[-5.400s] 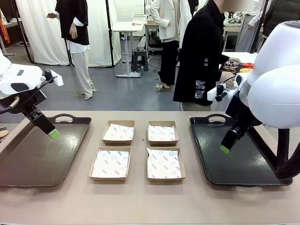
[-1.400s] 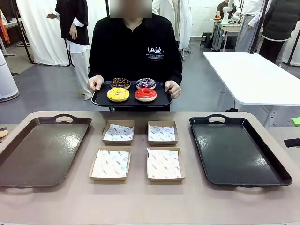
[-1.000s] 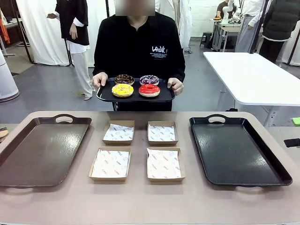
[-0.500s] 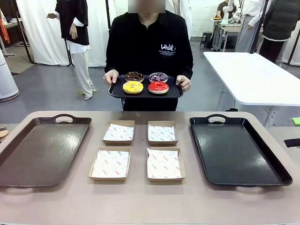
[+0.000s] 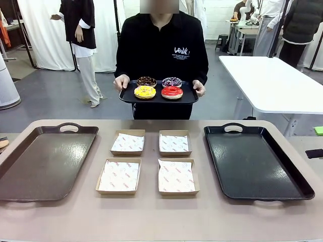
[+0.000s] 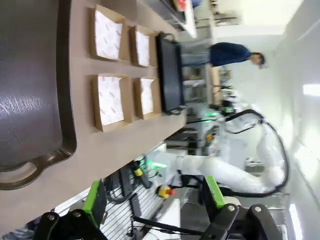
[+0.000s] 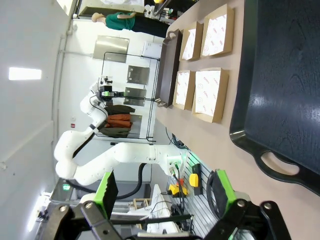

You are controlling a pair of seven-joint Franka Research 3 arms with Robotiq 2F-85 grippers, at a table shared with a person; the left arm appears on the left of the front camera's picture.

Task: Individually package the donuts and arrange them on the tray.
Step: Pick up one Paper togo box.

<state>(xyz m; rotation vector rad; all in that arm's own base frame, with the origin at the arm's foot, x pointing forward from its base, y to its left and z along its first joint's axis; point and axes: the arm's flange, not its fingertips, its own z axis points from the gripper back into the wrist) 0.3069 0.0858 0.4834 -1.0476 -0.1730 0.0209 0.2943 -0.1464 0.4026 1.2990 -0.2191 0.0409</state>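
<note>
**Front view: donuts arriving, nothing boxed yet**

Across the tan table (image 5: pixel 151 222) the person (image 5: pixel 161 50) has sidled toward the middle over the last second or so. They carry a small black serving tray (image 5: pixel 159 99) level at waist height, well clear of the tabletop. Both arms have pulled back from above the two big trays, so the handover zone is free. I judge the task to be at its very start, waiting for the load to be set down or offered.

The brown tray (image 5: pixel 40 166) lies on the robot's left and the black tray (image 5: pixel 257 166) on its right, both bare. Between them sit four paper-lined boxes (image 5: pixel 174 176) in two rows, all unfilled.

On the serving tray, the yellow donut (image 5: pixel 145 92) and red donut (image 5: pixel 172 92) are nearer the robot. The chocolate donut (image 5: pixel 146 81) and sprinkled donut (image 5: pixel 171 81) are behind them. Nothing blocks the boxes, but all four rings look out of reach while held aloft.

In the wrist views the left gripper (image 6: pixel 154 197) and right gripper (image 7: pixel 165 187) stand with jaws spread wide, holding nothing
</note>
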